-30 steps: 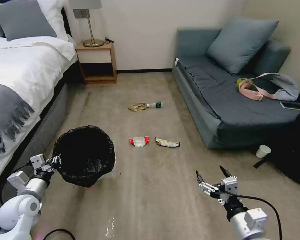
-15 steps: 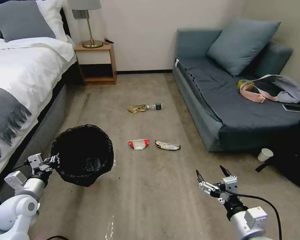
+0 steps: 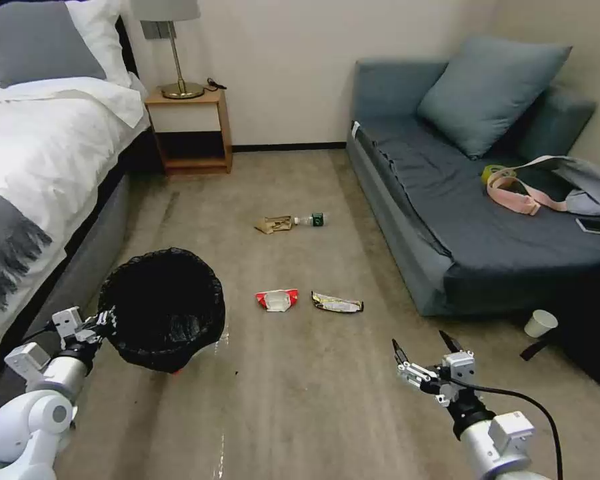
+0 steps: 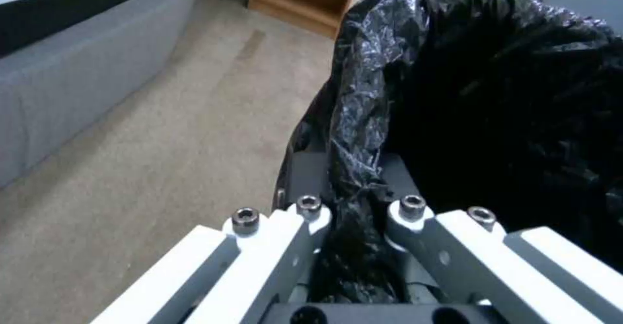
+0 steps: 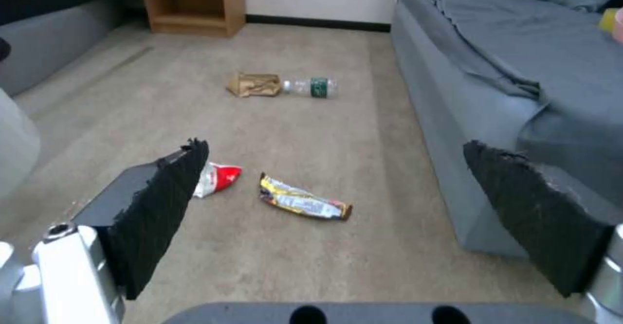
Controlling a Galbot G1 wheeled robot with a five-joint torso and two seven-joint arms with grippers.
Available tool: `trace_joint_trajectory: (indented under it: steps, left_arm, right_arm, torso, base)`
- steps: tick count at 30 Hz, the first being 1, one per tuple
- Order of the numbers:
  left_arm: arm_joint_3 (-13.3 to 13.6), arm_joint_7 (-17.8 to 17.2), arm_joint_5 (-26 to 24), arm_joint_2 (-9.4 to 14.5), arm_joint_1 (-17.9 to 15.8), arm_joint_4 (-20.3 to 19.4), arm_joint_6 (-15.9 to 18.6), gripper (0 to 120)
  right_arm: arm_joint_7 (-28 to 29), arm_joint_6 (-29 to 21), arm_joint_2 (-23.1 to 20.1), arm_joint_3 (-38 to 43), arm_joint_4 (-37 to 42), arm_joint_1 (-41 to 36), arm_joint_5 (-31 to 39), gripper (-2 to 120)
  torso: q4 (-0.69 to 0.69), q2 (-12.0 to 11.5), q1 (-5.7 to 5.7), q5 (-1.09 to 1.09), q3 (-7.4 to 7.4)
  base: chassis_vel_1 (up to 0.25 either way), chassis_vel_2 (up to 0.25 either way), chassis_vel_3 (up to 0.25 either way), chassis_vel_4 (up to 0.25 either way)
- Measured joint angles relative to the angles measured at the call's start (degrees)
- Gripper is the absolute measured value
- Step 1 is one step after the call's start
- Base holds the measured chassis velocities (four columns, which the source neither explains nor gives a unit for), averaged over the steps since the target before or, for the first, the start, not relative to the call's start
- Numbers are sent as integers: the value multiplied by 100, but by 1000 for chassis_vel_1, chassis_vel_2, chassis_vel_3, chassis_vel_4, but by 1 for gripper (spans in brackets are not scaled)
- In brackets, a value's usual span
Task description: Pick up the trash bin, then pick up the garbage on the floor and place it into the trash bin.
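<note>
My left hand [image 3: 107, 320] is clamped on the bin [image 3: 163, 313] — the wrist view shows the black bag [image 4: 363, 168] bunched tight between its fingers [image 4: 305, 168] at the rim. The bin hangs at my ten o'clock, close in, mouth up and slightly tilted, apparently just off the carpet (I can't be sure it has cleared it). So I judge step one done; the garbage is the step in hand.

My right hand [image 3: 423, 350] hovers low at my two o'clock, spread wide and empty. All four pieces lie on the floor ahead: the red wrapper [image 3: 277, 300] and gold wrapper [image 3: 337, 303] side by side near twelve o'clock, with the paper bag [image 3: 273, 224] and bottle [image 3: 311, 219] farther off, touching end to end.

Next, as I see it, the right hand must reach forward and down over a near wrapper — both lie flat, so the fingers need to close right at the carpet.
</note>
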Motion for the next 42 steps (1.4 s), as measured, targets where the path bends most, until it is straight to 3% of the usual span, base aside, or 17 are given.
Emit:
trace_joint_trajectory:
  steps: [42]
  left_arm:
    - [-199, 63, -54, 20, 39, 65, -25, 5]
  right_arm:
    - [-25, -109, -76, -5, -75, 100, 69, 100]
  torso:
    - [0, 0, 0, 0, 0]
  base:
    - [-106, 106, 109, -104]
